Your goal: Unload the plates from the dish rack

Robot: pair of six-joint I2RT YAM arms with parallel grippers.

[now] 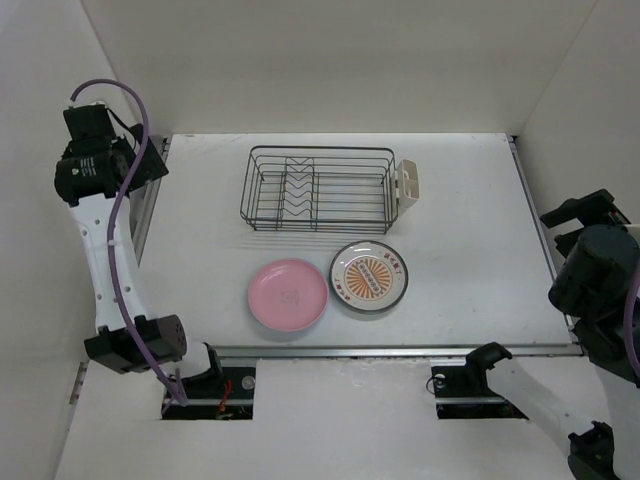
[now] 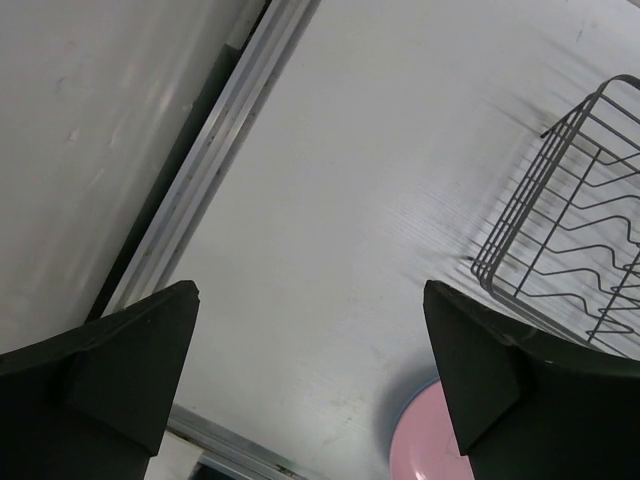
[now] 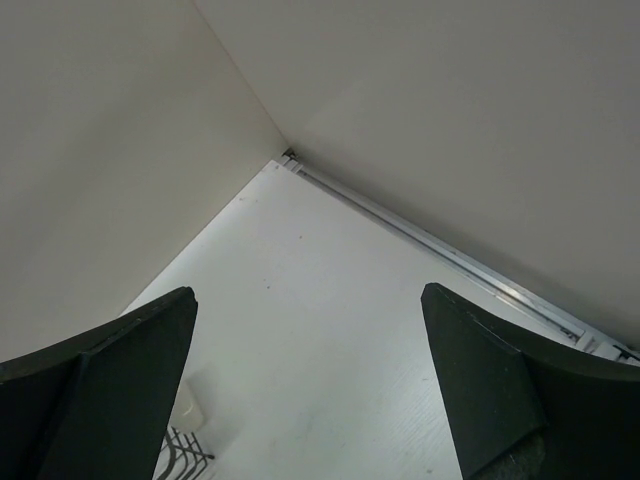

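The dish rack [image 1: 320, 188] is a dark wire basket at the back middle of the table, and no plate stands between its prongs. Two plates lie flat in front of it: a pink plate [image 1: 288, 296] and, to its right, one with an orange sunburst centre [image 1: 370, 276]. My left gripper [image 1: 150, 162] hangs open by the left wall, well clear of the rack; its wrist view shows the rack's corner [image 2: 570, 240] and the pink plate's edge [image 2: 425, 445] beyond wide jaws [image 2: 310, 295]. My right gripper [image 1: 588, 213] is at the far right, open and empty [image 3: 308, 295].
A cream cutlery cup [image 1: 410, 182] hangs on the rack's right end and also shows in the right wrist view [image 3: 190, 410]. Metal rails run along the table's left edge [image 1: 145, 215] and front edge [image 1: 400, 350]. White walls enclose three sides.
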